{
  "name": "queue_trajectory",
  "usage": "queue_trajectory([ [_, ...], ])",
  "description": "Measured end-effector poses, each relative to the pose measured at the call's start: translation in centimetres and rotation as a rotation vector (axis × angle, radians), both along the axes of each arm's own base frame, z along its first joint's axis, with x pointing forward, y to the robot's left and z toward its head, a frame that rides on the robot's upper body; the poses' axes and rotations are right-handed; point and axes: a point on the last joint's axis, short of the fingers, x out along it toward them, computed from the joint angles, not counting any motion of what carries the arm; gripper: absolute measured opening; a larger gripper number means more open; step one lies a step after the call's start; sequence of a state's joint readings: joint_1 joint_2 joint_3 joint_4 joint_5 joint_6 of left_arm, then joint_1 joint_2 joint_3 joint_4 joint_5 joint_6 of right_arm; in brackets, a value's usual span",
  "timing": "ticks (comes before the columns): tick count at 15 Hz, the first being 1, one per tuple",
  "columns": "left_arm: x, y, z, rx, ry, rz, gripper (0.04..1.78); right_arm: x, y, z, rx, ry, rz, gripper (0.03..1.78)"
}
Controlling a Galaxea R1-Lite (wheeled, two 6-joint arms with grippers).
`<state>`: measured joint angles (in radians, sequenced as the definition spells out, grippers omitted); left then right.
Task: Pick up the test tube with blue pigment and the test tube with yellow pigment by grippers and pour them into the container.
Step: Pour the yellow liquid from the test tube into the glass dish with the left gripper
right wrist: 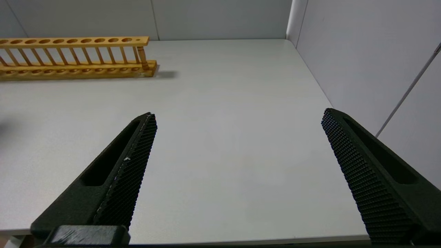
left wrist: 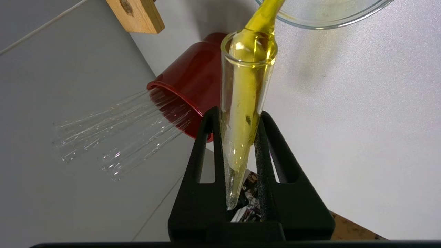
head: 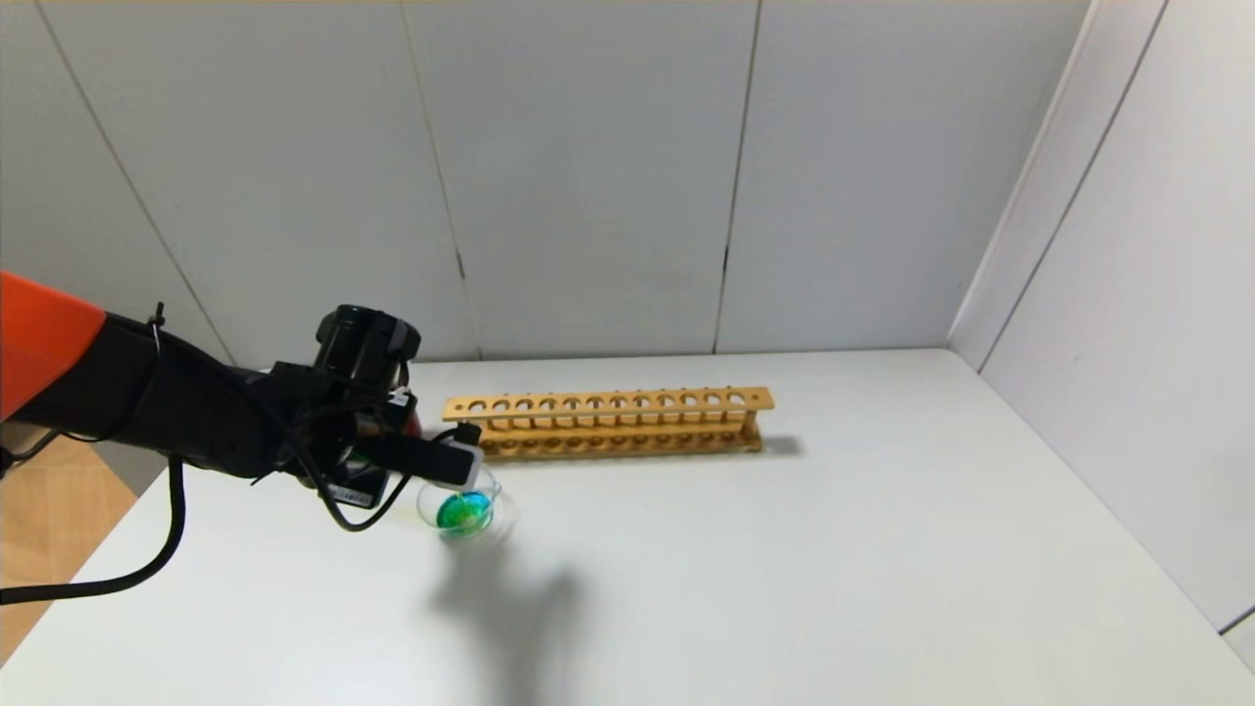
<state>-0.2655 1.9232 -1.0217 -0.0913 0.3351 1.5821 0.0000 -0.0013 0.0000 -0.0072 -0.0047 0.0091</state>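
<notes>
The left gripper point(left wrist: 237, 115) pinches the yellow tube point(left wrist: 246, 100), tipped mouth-first over the dish point(head: 461, 510), yellow streaming out.

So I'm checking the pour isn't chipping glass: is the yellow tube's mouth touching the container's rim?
Apart. In the left wrist view the test tube with yellow pigment, clamped in the left gripper, ends short of the container; only a yellow stream bridges the gap.

A clear test tube with yellow pigment point(left wrist: 245, 103) is tipping mouth-down, yellow liquid streaming into the low glass container point(head: 461, 508), which is holding blue-green liquid on the white surface point(head: 784, 569).
</notes>
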Motion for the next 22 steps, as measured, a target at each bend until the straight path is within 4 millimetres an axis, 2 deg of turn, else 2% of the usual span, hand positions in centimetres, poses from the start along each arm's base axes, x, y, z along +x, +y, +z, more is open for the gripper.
queue_trajectory([
  [12,0.7,-0.1,0.1,0.054,-0.001,-0.024,0.3,0.0,0.0,0.0,0.0,0.0,0.0,1.75],
  [22,0.5,-1.2,0.3,0.144,0.016,-0.045,0.3,0.0,0.0,0.0,0.0,0.0,0.0,1.75],
])
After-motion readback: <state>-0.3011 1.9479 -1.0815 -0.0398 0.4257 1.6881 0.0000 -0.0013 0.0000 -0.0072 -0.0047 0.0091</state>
